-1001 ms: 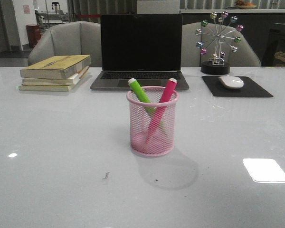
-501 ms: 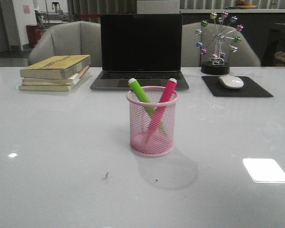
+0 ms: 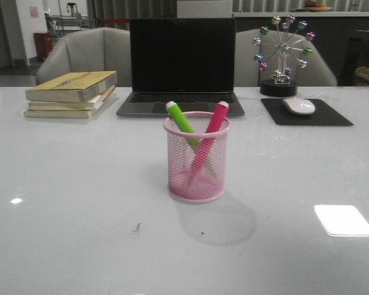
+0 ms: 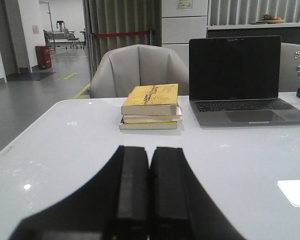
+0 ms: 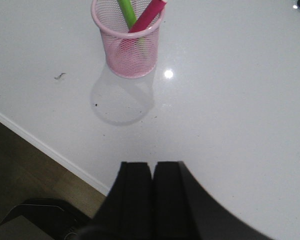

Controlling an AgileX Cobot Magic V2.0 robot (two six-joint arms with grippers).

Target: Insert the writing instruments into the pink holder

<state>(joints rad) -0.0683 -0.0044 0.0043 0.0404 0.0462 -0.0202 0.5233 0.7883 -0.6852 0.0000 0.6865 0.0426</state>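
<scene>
The white tabletop [image 3: 67, 203] is seen carrying a closed-screen-dark laptop [image 3: 182, 64] at the back, with a stack of books [image 3: 72, 93] to its left. The pink holder [image 3: 197, 157] is stood upright near the tabletop's middle, in front of the laptop. Inside it the green marker [image 3: 182, 120] and the magenta marker [image 3: 211, 130] are leaned crosswise, pale caps above the rim. The left gripper [image 4: 149, 192] and right gripper [image 5: 151, 192] are shown with fingers pressed together, nothing held.

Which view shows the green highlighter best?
The front view: the green highlighter leans in the pink holder, pale cap up. The right wrist view cuts off its top; the left wrist view misses it entirely.
</scene>
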